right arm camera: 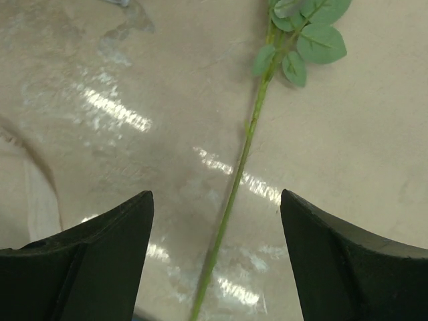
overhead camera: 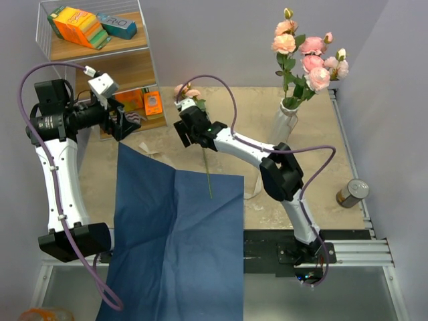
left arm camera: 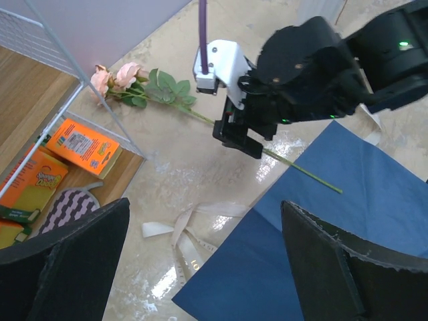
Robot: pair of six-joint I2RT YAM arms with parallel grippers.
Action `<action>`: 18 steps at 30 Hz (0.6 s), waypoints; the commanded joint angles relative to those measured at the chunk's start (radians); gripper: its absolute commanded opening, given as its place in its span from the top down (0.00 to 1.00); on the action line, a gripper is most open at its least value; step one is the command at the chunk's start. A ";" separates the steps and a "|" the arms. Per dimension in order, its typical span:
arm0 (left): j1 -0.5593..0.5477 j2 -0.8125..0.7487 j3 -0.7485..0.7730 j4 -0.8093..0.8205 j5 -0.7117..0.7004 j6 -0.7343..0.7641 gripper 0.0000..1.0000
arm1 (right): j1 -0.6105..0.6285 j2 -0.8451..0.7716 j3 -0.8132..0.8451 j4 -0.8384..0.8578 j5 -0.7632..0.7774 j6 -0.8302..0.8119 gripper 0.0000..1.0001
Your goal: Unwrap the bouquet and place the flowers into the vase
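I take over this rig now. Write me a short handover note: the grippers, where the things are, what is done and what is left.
Left gripper: open, empty, raised beside the shelf.
Right gripper: open, low over the last rose, its stem between the fingers, not yet gripped.
Things: blue paper spread flat at the near edge; ribbon loose on the table; vase upright, far right, with several roses in it.
Done: bouquet unwrapped, most flowers placed.
Left: grip the last rose and put it in the vase.
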 commanded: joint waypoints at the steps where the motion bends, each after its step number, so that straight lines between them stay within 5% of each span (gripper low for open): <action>1: 0.007 -0.020 -0.002 -0.027 0.045 0.044 0.01 | -0.115 0.087 0.158 0.006 -0.136 0.116 0.21; 7: 0.007 -0.031 -0.020 -0.034 0.047 0.064 0.01 | -0.139 0.236 0.367 -0.060 -0.110 0.098 0.21; 18: 0.007 -0.039 -0.034 -0.028 0.043 0.069 0.01 | -0.159 0.380 0.468 -0.020 -0.169 0.107 0.26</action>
